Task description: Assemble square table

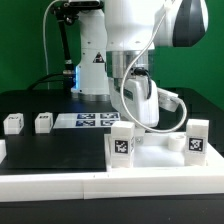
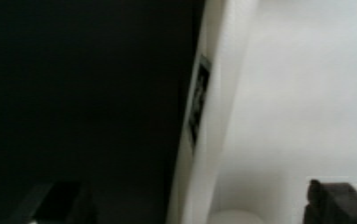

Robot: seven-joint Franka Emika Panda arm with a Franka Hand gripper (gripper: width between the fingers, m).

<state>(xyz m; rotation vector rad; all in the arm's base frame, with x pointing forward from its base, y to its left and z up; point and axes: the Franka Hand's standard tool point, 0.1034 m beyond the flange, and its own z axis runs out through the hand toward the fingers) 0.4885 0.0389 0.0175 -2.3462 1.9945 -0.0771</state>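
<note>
The white square tabletop (image 1: pixel 160 160) lies at the front, toward the exterior view's right. Two white tagged legs stand upright on it, one at its near left corner (image 1: pixel 121 144) and one at its right (image 1: pixel 197 139). Two more legs (image 1: pixel 13 123) (image 1: pixel 43 122) lie loose on the black table at the left. My gripper (image 1: pixel 139 120) hangs over the tabletop between the two upright legs. In the wrist view its dark fingers (image 2: pixel 342 200) stand wide apart, gripper (image 2: pixel 196 206) open. The tabletop's edge with a tag (image 2: pixel 201 95) runs between them. I cannot tell whether they touch it.
The marker board (image 1: pixel 92 121) lies flat behind the tabletop, near the robot's base (image 1: pixel 92 70). A long white border bar (image 1: pixel 90 190) runs along the table's front edge. A white cable (image 1: pixel 165 110) loops beside the gripper.
</note>
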